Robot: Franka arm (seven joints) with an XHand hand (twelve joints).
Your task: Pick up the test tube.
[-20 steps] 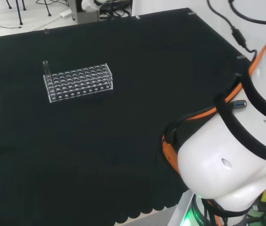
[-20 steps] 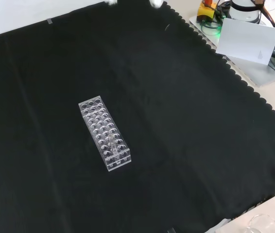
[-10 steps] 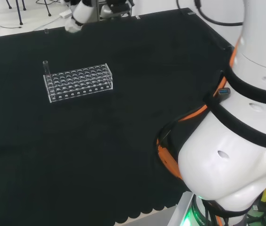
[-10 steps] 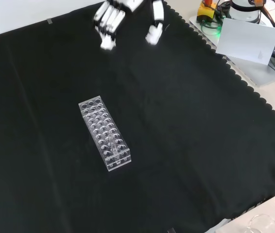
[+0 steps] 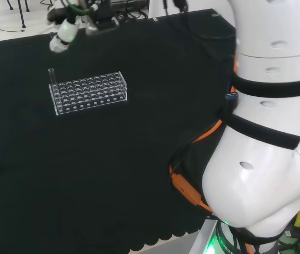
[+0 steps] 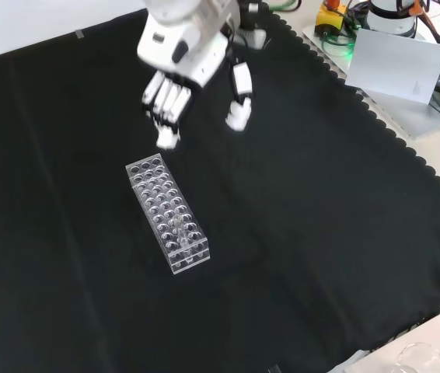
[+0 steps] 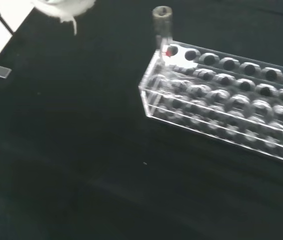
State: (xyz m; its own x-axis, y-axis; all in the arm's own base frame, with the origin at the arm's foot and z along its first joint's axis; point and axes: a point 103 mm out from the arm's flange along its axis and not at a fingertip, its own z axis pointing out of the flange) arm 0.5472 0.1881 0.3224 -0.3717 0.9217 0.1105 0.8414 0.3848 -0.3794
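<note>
Black cloth [image 6: 321, 217] bears a clear rack [image 6: 167, 214]; scalloped edge at right.

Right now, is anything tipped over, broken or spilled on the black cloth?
Nothing stands out. The clear rack sits flat on the cloth, and the one test tube stands upright in a hole at its end. The hand hovers open above the cloth, apart from the rack. No spill or break shows.

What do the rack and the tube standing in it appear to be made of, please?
The rack looks like clear, glossy plastic, probably acrylic: the black cloth shows through it and its edges catch light. The tube is clear too, glass or plastic; which one is hard to tell.
</note>
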